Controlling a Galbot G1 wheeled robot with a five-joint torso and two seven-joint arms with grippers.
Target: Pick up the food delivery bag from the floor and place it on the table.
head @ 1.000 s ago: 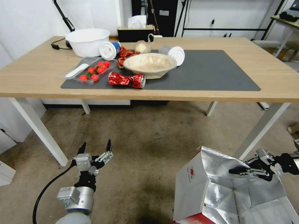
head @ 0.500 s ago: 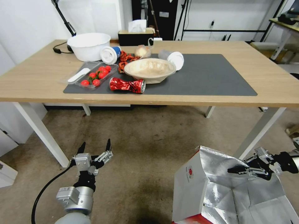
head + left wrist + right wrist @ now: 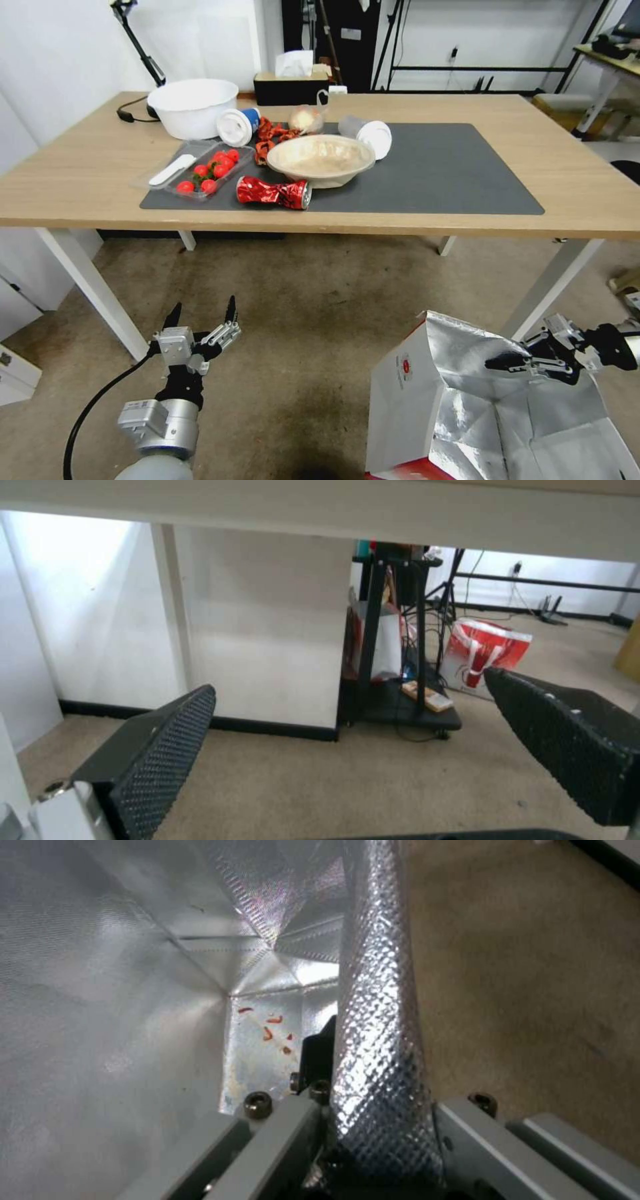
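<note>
Near right: large boxy white-and-red paper food delivery bag with silver foil lining (image 3: 427, 400), mouth open, small round red logo on its white side. The black right pincer (image 3: 513, 365) is clamped on the bag's far-right foil wall at the rim; in the right wrist view the foil wall (image 3: 377, 1040) runs between the two fingers, one finger inside the bag, the other outside toward the floor. Whether the bag's base touches the floor cannot be told.

Near left: left pincer (image 3: 203, 313) hangs over the worn brownish-grey stained floor (image 3: 313, 313), fingers wide apart, holding nothing; left wrist view shows both textured pads (image 3: 163, 750) spread, with floor and a white wall beyond.

Farther: wide light-wood counter on white legs (image 3: 80, 187) with a dark grey rectangular mat (image 3: 440, 173). On the mat's left half, near edge first: crushed red drink can (image 3: 273, 193) lying on its side, clear plastic tray of red cherry tomatoes (image 3: 207, 172) with a white utensil, beige paper bowl (image 3: 320, 159). Behind these: tipped white cup with blue band (image 3: 237, 125), red crayfish shells (image 3: 270, 133), tipped grey cup with white lid (image 3: 367, 132). Far left on bare wood: big white round bowl (image 3: 192, 107). At the far edge: black tissue box (image 3: 290, 87). The mat's right half is bare.
</note>
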